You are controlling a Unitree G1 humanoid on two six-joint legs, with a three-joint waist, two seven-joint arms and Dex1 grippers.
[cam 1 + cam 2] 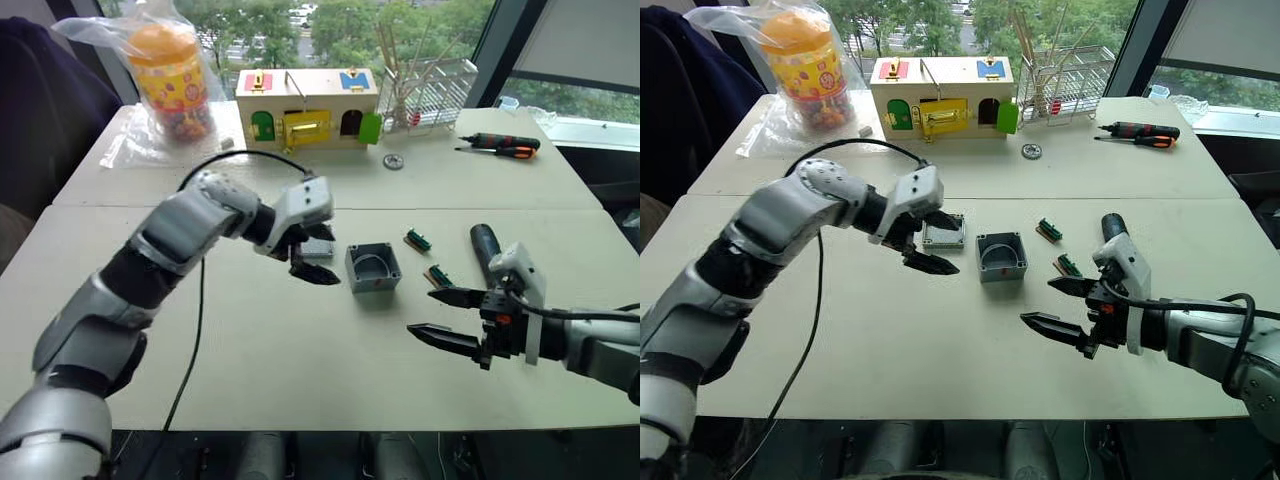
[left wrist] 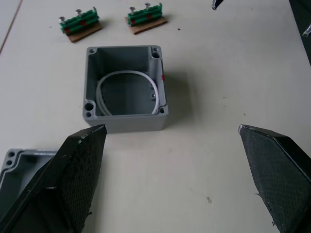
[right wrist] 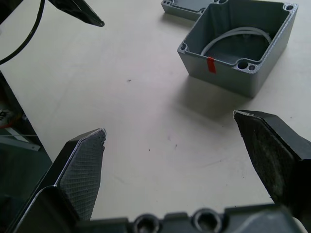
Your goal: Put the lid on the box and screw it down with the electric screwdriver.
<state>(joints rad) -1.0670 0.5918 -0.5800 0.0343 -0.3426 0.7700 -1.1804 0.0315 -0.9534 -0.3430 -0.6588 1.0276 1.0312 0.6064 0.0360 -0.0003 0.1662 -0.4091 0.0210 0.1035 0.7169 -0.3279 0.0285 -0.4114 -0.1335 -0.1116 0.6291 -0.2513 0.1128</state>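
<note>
While both my arms hang over the table (image 1: 300,350), the box (image 1: 373,267) serves as landmark: it sits upright and open-topped near the table's middle, a white ring lying inside it and a small red mark on one wall. Left gripper (image 1: 311,256): jaws wide apart, holding nothing, hovering just left of the box. Lid (image 1: 943,232): flat on the table immediately left of the box, rim up, partly under my left gripper, not touching the box as far as I can tell. Right gripper (image 1: 448,318): jaws wide apart, empty, to the box's right and nearer me. Electric screwdriver (image 1: 484,244): lying on the table right of the box, beyond my right gripper, its near end hidden behind my wrist. Two green blocks (image 1: 418,239) (image 1: 439,275): on small brown pads, between box and screwdriver, screws standing in them. Wooden box (image 1: 307,108), wire rack (image 1: 428,92), washer (image 1: 393,161), orange-handled screwdrivers (image 1: 500,145) and a bagged jar (image 1: 170,78): all well beyond the box, at the table's far side.
</note>
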